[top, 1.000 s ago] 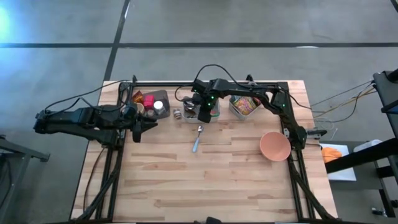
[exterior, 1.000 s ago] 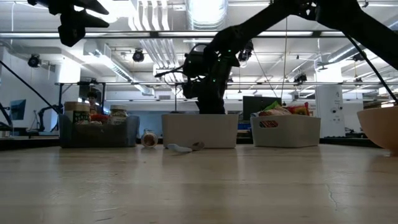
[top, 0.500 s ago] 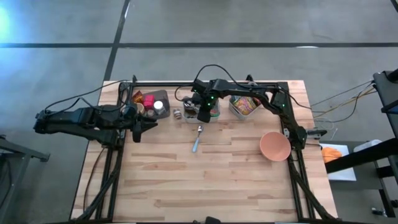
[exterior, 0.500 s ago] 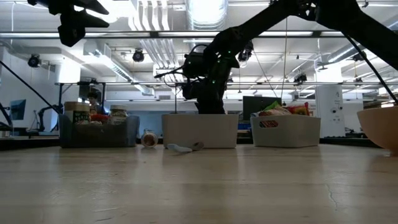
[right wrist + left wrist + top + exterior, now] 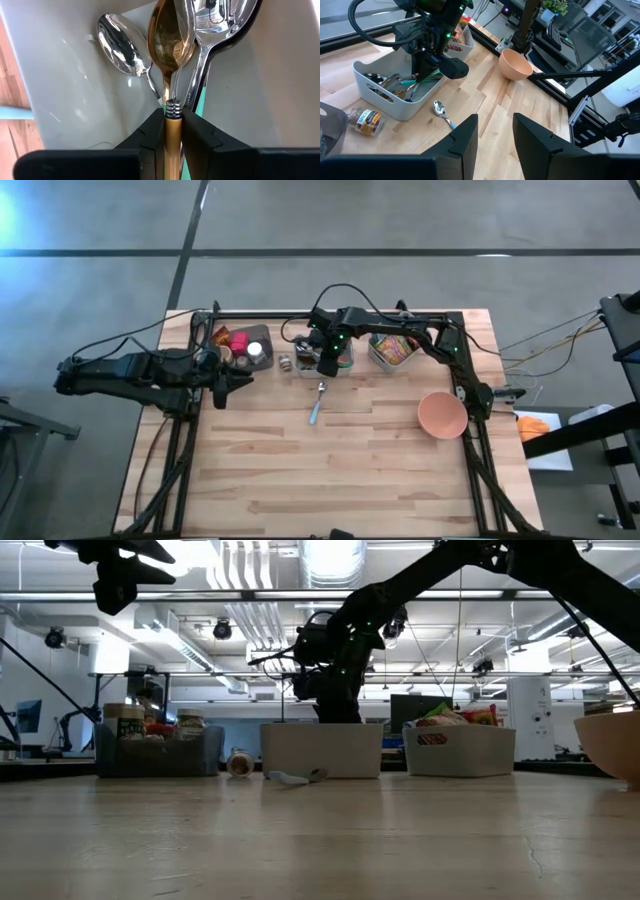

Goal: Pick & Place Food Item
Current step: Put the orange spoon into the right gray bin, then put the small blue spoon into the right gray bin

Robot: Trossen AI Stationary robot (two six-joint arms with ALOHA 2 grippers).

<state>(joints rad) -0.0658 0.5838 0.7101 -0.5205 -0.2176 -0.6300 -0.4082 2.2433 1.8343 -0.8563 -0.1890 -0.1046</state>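
Note:
My right gripper (image 5: 328,365) reaches steeply down into the white cutlery bin (image 5: 395,102) at the far middle of the table. There it is shut on a gold-handled whisk (image 5: 167,35) lying among spoons (image 5: 122,47). My left gripper (image 5: 495,145) hovers open and empty above the table's left side (image 5: 218,392). Food shows in a white bin of snack packets (image 5: 393,348), in a dark bin of jars (image 5: 245,345), and as a small jar (image 5: 366,120) lying on its side beside the cutlery bin. My right gripper pinches the whisk's gold handle (image 5: 173,125) between its two fingers, just behind the ringed collar. The fingers come from above, slanting steeply down. The whisk's wire loops point down into the bin among the spoons.
A silver spoon with a light blue handle (image 5: 317,405) lies on the wood in front of the cutlery bin. A pink bowl (image 5: 441,414) stands near the table's right edge. The near half of the table is bare wood.

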